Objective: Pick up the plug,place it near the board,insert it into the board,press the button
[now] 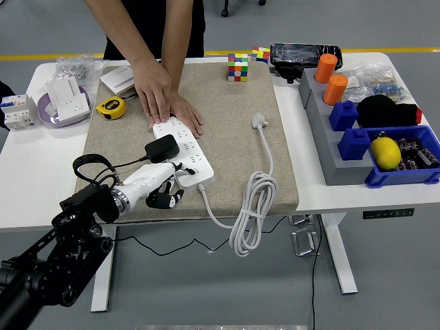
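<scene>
A white power strip lies slanted on the beige mat. A black plug stands on its near half, seemingly seated in a socket, and its black cord loops back to the left. My left hand, white with black fingertips, rests at the strip's near end just below the plug. One finger reaches onto the strip's corner and the others are curled, holding nothing. At the strip's far end, a person's two hands press it flat. My right arm is out of sight.
The strip's own white cable coils over the mat's front edge, and its plug lies on the mat. A tape measure and a purple bowl are at left. A Rubik's cube is at the back. A grey stand and a blue bin are at right.
</scene>
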Robot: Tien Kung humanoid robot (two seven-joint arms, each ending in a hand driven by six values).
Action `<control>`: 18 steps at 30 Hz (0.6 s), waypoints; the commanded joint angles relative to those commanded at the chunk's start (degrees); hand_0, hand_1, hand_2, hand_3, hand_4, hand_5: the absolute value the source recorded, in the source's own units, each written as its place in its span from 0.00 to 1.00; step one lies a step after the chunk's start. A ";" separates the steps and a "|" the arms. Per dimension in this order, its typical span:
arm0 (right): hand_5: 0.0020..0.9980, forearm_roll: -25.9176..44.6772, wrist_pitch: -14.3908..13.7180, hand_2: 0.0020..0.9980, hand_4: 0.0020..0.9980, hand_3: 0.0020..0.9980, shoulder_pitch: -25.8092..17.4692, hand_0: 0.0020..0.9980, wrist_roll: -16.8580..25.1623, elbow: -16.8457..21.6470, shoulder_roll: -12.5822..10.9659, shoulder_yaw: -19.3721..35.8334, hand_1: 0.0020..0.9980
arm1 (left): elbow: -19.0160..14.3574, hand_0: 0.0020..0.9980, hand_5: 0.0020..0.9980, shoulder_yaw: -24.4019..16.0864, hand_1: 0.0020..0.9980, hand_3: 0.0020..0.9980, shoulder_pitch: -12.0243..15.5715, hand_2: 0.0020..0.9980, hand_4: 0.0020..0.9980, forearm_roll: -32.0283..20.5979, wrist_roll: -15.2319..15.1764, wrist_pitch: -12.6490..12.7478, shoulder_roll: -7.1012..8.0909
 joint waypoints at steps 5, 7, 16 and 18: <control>1.00 -0.03 -0.01 0.75 1.00 0.76 -0.03 0.82 0.01 0.01 0.07 0.12 0.79 | -2.71 0.15 0.00 -0.71 0.04 0.78 0.62 0.15 0.51 0.00 0.12 -0.49 0.03; 1.00 -0.03 0.00 0.75 1.00 0.76 -0.04 0.82 0.00 0.01 0.07 0.12 0.79 | -4.55 0.15 0.00 -1.21 0.04 0.78 0.95 0.15 0.51 0.00 0.18 -0.70 0.06; 1.00 -0.03 0.01 0.75 1.00 0.76 -0.14 0.82 -0.03 0.01 0.07 0.16 0.79 | -11.91 0.16 0.00 -4.26 0.04 0.74 2.02 0.15 0.50 0.00 -0.09 3.54 -0.14; 1.00 -0.04 0.02 0.75 1.00 0.76 -0.14 0.82 -0.03 0.01 0.08 0.13 0.79 | -13.18 0.16 0.00 -5.40 0.04 0.74 2.25 0.15 0.50 -0.19 -0.35 6.69 -0.56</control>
